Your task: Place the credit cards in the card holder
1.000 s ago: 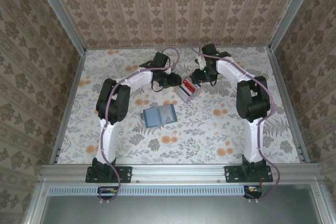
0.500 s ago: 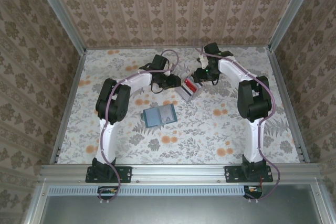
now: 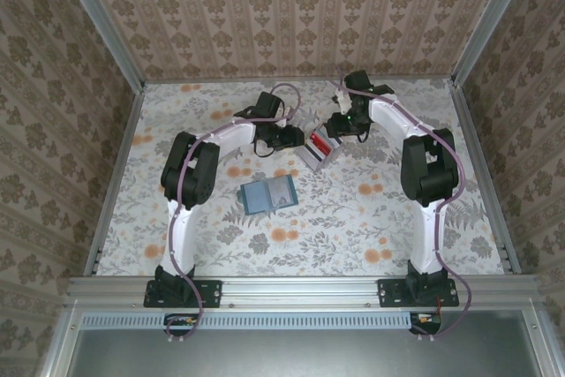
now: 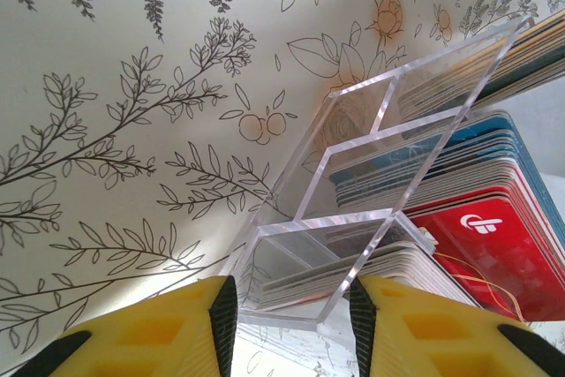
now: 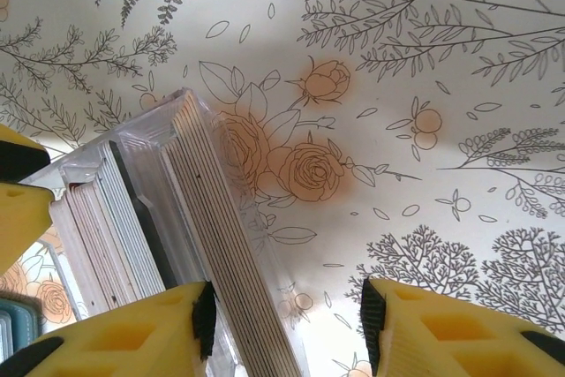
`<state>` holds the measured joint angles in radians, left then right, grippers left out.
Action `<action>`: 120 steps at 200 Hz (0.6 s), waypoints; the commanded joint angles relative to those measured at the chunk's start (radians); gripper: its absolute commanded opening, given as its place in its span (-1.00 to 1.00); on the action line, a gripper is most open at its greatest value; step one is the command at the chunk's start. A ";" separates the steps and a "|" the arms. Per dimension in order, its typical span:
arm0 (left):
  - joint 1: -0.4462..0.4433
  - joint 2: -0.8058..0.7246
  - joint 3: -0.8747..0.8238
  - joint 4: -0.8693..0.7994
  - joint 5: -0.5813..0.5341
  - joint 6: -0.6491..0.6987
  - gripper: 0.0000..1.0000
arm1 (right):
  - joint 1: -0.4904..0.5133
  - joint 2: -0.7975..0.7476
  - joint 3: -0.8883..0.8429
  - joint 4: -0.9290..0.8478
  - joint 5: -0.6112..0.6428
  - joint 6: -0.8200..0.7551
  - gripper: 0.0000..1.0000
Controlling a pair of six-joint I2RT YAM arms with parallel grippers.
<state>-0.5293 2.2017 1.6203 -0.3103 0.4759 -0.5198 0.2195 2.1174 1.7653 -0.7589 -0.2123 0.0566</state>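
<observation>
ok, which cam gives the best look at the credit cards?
Left wrist: the credit cards are close up, stacked in a clear tray, with a red card's face showing. Right wrist shows the cards edge-on. Top external shows them as a small grey-and-red patch.

Clear acrylic divided rack (image 4: 357, 152), floral-print table (image 3: 353, 218), patterned wallpaper walls (image 3: 291, 6)

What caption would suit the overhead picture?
Left gripper and right gripper flank the credit cards; card holder lies open.
</observation>
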 commanded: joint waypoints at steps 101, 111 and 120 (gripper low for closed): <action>0.000 -0.005 -0.033 -0.068 -0.029 0.001 -0.19 | -0.002 -0.016 0.006 -0.012 -0.062 0.003 0.05; -0.001 -0.005 -0.032 -0.067 -0.028 0.000 -0.19 | 0.003 -0.005 0.008 -0.018 -0.058 -0.001 0.05; -0.001 -0.006 -0.033 -0.068 -0.028 0.000 -0.19 | 0.005 0.002 0.007 -0.014 -0.054 -0.001 0.05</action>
<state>-0.5297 2.2017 1.6176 -0.3054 0.4759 -0.5198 0.2153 2.0949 1.7588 -0.7448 -0.2428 0.0620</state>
